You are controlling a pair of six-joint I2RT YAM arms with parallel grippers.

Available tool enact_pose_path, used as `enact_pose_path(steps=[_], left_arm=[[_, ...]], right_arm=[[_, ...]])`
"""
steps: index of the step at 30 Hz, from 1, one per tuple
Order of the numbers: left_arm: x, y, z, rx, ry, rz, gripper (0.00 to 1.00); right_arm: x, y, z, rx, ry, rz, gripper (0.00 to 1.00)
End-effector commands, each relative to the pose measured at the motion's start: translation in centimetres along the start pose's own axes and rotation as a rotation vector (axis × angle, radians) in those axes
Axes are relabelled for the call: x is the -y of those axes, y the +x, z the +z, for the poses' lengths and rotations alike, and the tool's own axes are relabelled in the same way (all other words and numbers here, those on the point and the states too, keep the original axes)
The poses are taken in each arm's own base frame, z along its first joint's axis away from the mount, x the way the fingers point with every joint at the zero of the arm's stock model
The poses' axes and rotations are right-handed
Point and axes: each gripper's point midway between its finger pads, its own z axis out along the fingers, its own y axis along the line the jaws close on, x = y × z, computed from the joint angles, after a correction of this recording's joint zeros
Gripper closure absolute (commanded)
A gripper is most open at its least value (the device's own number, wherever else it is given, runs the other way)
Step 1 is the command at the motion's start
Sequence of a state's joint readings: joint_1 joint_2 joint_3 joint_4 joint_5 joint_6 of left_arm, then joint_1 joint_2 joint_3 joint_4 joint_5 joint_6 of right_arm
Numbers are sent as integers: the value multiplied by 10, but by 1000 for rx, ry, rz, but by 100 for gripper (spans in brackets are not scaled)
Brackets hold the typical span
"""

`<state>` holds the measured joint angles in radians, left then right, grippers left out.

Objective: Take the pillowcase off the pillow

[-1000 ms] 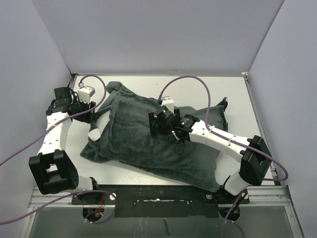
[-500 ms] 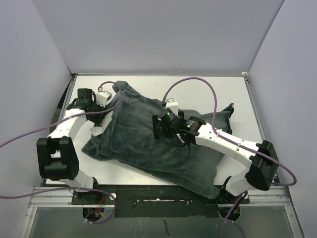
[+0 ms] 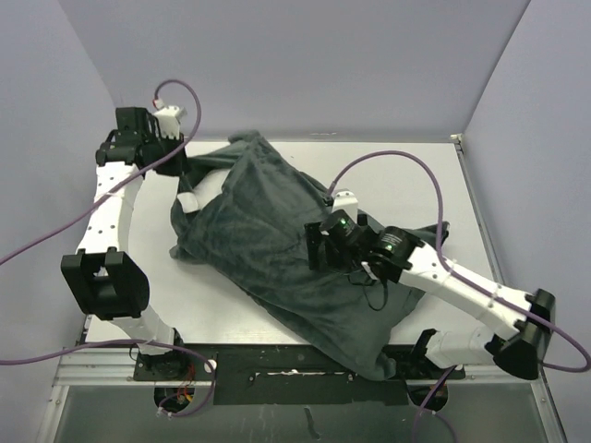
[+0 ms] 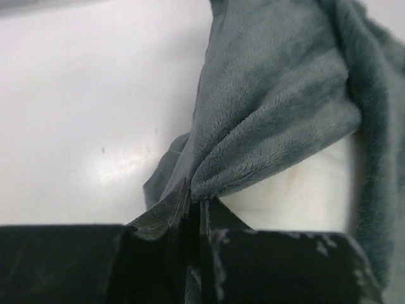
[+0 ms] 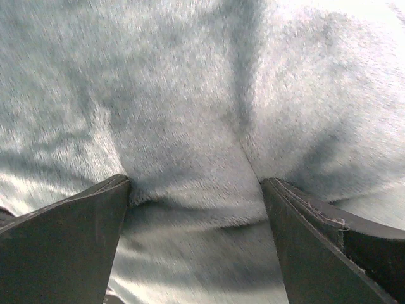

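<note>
Fingers (image 4: 161, 218) of my left gripper (image 4: 191, 206) pinch the dark grey-green fleece pillowcase (image 3: 277, 249) hem, now hauled to upper left; right gripper (image 5: 195, 183) spread, pinning centre-frame bulk. I see the plump white pillow (image 3: 187, 201) corner peeking out: peel started, mostly still inside.

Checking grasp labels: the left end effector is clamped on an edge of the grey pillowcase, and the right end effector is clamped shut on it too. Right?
Not quite. The right end effector is open, fingers spread wide against the pillowcase, as the right wrist view shows. The left end effector is indeed clamped on an edge of it.
</note>
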<state>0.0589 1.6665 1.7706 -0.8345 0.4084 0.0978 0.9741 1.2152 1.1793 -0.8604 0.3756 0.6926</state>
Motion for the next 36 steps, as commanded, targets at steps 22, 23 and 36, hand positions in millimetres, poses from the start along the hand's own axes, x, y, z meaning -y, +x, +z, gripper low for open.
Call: enact_pose_path(steps=[22, 23, 36], left_arm=[[238, -177, -239, 619, 698, 141, 100], [248, -170, -240, 607, 720, 158, 100], [315, -109, -237, 498, 791, 424, 100]], right_arm=[[-53, 94, 77, -216, 4, -253, 17], [-62, 81, 87, -189, -14, -245, 17], [-140, -103, 150, 248, -176, -155, 13]])
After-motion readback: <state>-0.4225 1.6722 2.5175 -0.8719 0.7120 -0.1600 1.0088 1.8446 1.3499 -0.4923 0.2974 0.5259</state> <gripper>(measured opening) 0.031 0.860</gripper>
